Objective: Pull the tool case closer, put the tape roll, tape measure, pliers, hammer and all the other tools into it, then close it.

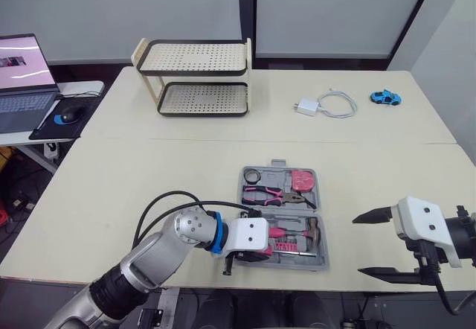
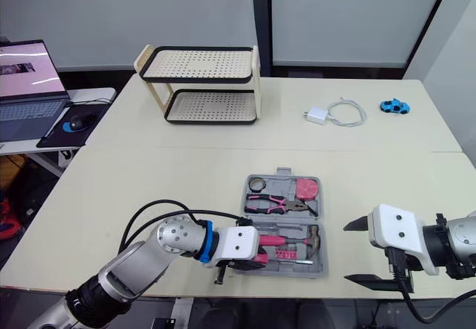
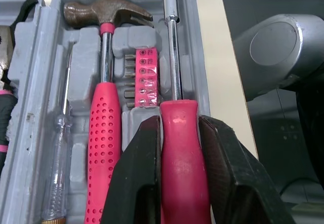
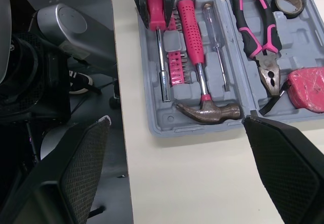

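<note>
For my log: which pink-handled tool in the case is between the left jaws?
The straight-shafted driver at the case edge; the hammer beside it and the pliers lie free.

Hiding the near left corner of the tool case [image 1: 278, 167] under the left gripper [image 3: 179, 125] in the head views. Masking both flanks of the pink screwdriver [image 3: 183, 158] handle behind black fingers [image 3: 136, 178], and cropping its butt end at the picture's edge. Cropping the hammer [image 3: 104, 133] grip and the clear tester screwdriver [image 3: 54, 178] there too. Clipping the tape measure [image 4: 310, 88] at the right wrist view's edge, the laptop [image 1: 22, 76] at the left eye view's. Leaving the bit set's [image 3: 147, 79] markings too small for reading.
</note>
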Controlling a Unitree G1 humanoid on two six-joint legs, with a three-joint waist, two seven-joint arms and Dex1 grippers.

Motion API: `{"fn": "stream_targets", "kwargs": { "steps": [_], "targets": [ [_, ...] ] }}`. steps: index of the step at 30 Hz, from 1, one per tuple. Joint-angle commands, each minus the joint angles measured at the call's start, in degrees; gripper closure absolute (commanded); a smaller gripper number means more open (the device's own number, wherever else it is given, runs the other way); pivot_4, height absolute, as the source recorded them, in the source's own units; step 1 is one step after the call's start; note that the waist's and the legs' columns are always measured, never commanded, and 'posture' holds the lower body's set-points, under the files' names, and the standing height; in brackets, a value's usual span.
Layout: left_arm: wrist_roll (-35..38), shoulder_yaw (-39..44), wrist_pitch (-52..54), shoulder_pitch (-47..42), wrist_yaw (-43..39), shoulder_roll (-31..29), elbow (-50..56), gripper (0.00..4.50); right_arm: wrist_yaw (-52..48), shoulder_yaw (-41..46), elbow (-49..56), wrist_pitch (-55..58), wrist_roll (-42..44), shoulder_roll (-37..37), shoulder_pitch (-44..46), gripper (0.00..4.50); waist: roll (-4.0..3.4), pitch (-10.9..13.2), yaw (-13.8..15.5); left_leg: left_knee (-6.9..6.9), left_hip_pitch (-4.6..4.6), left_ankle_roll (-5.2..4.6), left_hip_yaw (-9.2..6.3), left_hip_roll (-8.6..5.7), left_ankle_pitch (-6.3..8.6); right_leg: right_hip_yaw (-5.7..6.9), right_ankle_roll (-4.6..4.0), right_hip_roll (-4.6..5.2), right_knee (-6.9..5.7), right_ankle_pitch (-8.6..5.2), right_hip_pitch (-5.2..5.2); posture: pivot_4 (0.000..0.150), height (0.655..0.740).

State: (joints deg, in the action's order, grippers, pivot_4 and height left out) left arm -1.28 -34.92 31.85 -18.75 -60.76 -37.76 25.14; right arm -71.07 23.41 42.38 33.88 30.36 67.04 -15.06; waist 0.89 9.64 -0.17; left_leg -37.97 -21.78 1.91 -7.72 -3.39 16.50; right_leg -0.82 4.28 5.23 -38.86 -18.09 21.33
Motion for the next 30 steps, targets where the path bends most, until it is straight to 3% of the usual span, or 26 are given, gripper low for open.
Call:
{"fn": "stream_targets", "kwargs": {
  "steps": [1, 30],
  "targets": [
    [-1.1, -1.44, 0.69, -0.51, 0.15, 0.43, 1.13, 3.73, -0.1, 1.07, 1.45, -0.28, 0.19, -0.03, -0.25, 0.0, 0.0, 0.0, 0.04, 0.0, 0.0, 0.0, 0.0, -0.01, 0.0, 0.0, 0.0, 0.0, 0.0, 0.0, 0.0, 0.15, 0.74],
    [-3.7, -5.4, 1.95, -3.4, -0.12, 5.31, -4.47, 3.73, 0.56, 1.28, 2.64, 0.44, 0.16, -0.15, -1.5, 0.0, 0.01, 0.0, 0.05, -0.04, 0.0, 0.01, 0.0, -0.02, 0.0, 0.0, 0.0, 0.01, 0.0, 0.0, -0.02, 0.15, 0.74]
  ]
}}
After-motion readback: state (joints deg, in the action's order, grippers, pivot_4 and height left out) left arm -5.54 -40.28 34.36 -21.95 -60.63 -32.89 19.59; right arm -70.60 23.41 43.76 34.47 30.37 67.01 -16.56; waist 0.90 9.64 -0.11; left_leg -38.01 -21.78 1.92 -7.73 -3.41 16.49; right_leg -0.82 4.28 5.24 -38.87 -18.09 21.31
